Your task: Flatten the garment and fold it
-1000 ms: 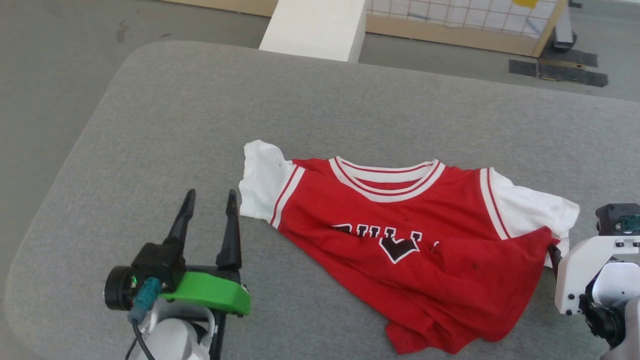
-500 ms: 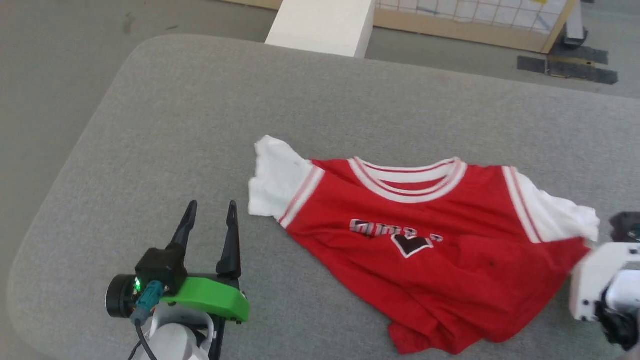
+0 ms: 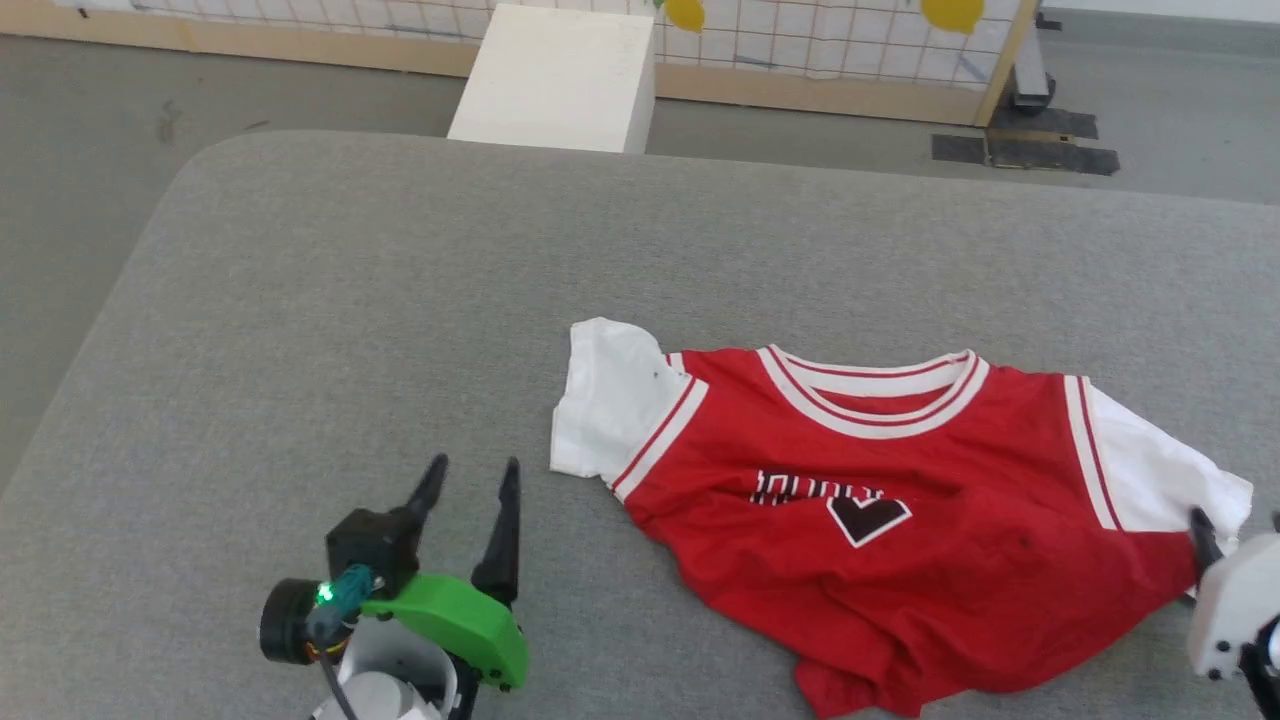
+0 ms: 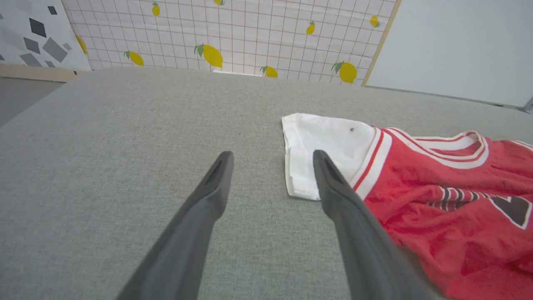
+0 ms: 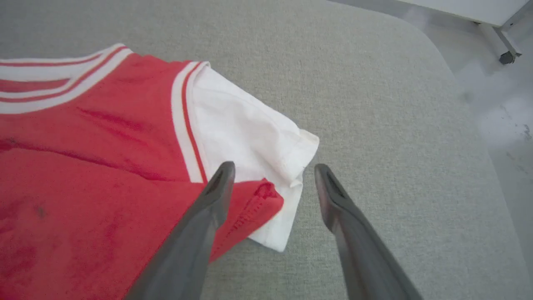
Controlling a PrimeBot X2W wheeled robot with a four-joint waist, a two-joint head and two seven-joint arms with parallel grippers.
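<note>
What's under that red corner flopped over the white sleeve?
The white sleeve peeks out beneath the red hem corner of the jersey, lying on the grey table. How much more sleeve sits below the flap is covered, so it cannot be seen.

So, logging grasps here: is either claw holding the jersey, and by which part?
Nothing is held: the right claw is open at one white sleeve of the jersey, the left claw open beside the other.

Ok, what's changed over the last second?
Mostly the head camera shifted. The right gripper has its fingers open at the shirt's folded-up red hem corner, holding nothing; the crease over the lettering looks slightly tighter. The left gripper stayed open beside the shirt, which still lies crumpled on the grey table.
</note>
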